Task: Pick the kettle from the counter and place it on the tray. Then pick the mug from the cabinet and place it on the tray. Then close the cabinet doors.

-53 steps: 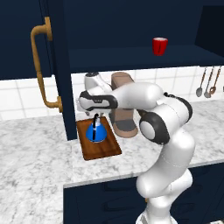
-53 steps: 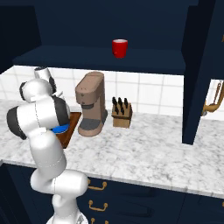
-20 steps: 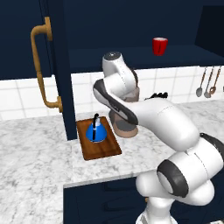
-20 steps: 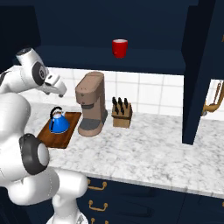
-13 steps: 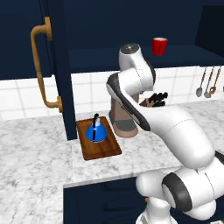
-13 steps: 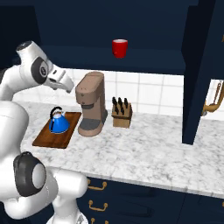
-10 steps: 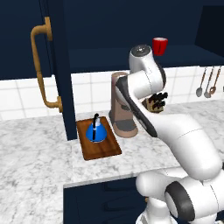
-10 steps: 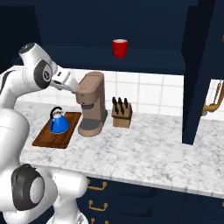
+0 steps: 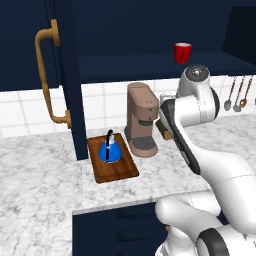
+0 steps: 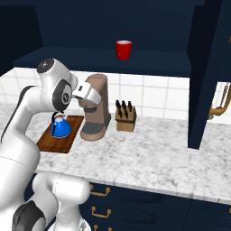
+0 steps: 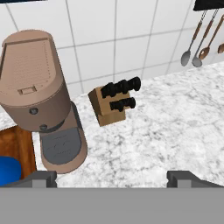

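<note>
The blue kettle [image 9: 109,150] stands on the brown tray [image 9: 120,170] on the marble counter [image 10: 149,158], left of the coffee machine; its blue edge [image 11: 8,171] shows at the hand view's lower left. On the open cabinet's shelf [image 10: 149,61] stands the red mug [image 10: 123,48], well above my hand. My gripper [image 11: 112,178] is open and holds nothing. It hovers above the counter by the coffee machine, with the white hand [image 10: 88,95] level with the machine's top. Both cabinet doors [image 10: 205,67] stand open.
The tan coffee machine [image 9: 141,120] stands right of the tray. A knife block [image 11: 111,105] sits beside it against the tiled wall. Utensils [image 9: 235,95] hang at the far right. The left door [image 9: 67,80] with its brass handle [image 9: 49,75] juts over the counter.
The arm has swung up and to the right, away from the tray, to a spot in front of the coffee machine. The kettle has stayed on the tray.
</note>
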